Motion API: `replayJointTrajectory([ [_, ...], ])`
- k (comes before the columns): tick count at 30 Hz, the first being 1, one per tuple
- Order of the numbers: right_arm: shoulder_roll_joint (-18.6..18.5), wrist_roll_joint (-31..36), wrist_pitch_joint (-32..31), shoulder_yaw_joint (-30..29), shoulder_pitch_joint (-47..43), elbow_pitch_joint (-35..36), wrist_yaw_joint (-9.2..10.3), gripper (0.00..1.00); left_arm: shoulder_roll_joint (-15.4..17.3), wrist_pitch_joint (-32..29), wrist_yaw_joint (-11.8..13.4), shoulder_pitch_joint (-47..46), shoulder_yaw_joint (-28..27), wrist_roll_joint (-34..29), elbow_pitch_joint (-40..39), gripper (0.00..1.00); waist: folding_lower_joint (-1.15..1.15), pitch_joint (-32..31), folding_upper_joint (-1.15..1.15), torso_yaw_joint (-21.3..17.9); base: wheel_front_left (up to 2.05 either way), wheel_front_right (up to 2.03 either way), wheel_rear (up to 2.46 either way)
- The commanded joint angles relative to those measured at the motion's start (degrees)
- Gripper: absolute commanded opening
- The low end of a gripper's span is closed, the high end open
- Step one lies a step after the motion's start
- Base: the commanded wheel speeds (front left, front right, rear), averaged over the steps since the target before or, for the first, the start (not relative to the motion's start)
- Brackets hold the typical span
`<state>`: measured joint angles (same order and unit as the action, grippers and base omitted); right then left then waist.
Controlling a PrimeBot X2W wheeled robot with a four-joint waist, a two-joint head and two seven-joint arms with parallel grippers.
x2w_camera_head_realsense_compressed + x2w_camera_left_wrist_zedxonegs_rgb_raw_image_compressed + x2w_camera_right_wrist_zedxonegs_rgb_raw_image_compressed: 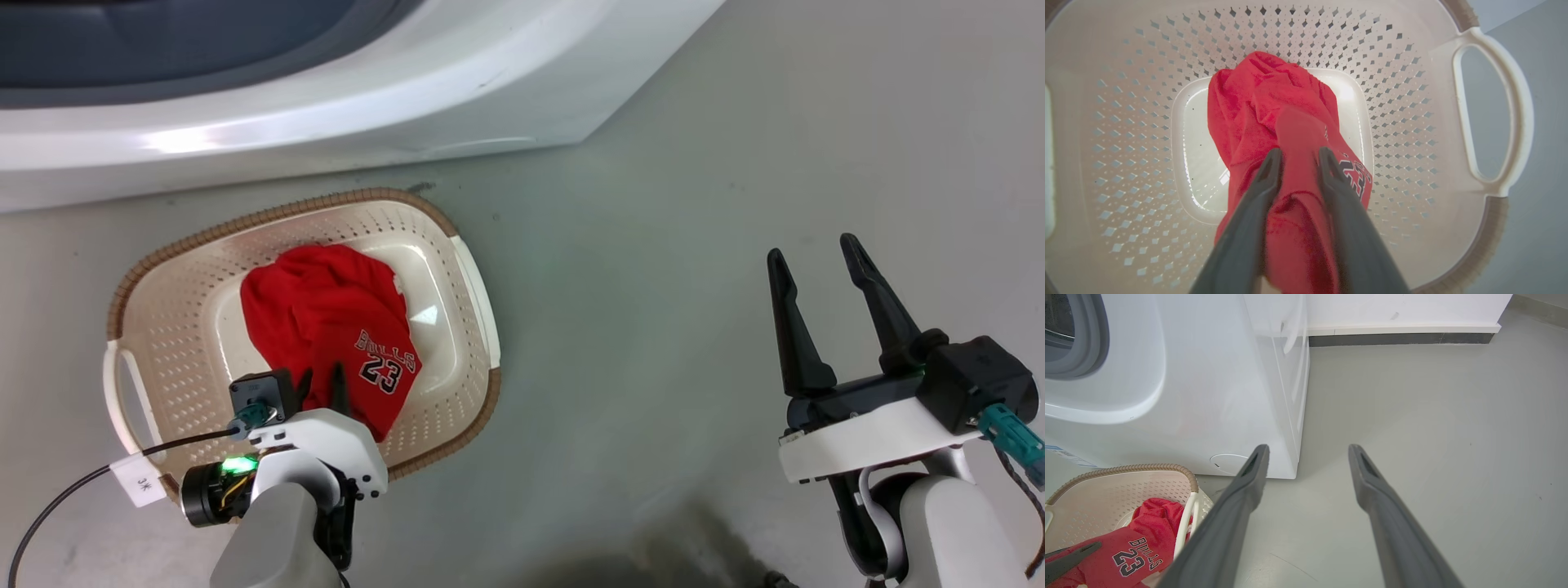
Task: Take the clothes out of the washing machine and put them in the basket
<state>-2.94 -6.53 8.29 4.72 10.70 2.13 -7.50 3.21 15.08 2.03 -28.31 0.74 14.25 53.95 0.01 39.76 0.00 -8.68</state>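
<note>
A red jersey marked "BULLS 23" lies bunched in the cream basket on the floor in front of the white washing machine. My left gripper hangs over the basket's near side. In the left wrist view its fingers are part open around a fold of the jersey, which drapes down onto the basket's base. The right gripper stands open over bare floor to the right, holding nothing. The right wrist view has the open right gripper, the jersey, the basket and the washing machine.
Grey floor stretches right of the basket. The machine's grey porthole rim is at the upper left of the right wrist view. A white wall with dark skirting runs behind. A black cable with a label tag trails from my left wrist.
</note>
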Motion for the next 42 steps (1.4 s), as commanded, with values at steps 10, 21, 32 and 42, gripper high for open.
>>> replayJointTrajectory([
  [10, 0.1, 1.4, -1.0, -2.1, -4.4, -0.8, 0.02, 1.00, -0.2, 0.1, -1.1, 6.9, -2.3, -0.4, -2.7, 1.00, -0.01, -14.5, 0.00, 1.7, 0.00, 0.00, 0.00],
  [21, 0.1, 1.7, -4.2, -5.0, -10.9, 3.5, 0.02, 1.00, -0.3, 0.1, 0.1, 13.1, 2.3, 1.7, -18.3, 1.00, -0.01, -24.2, 0.00, 3.8, 0.00, 0.00, 0.00],
  [32, 0.1, 0.9, -6.0, -6.1, -13.2, 7.7, 0.02, 1.00, -0.3, 0.1, 2.1, 5.6, 7.8, 2.6, -26.4, 1.00, -0.01, -24.4, 0.00, 5.7, 0.00, 0.00, 0.00],
  [42, 0.1, -0.8, -5.9, -5.8, -12.5, 8.7, 0.02, 1.00, -0.3, 0.1, 1.1, -9.0, 9.1, 2.7, -14.8, 1.00, -0.01, -20.8, 0.00, 4.9, 0.00, 0.00, 0.00],
])
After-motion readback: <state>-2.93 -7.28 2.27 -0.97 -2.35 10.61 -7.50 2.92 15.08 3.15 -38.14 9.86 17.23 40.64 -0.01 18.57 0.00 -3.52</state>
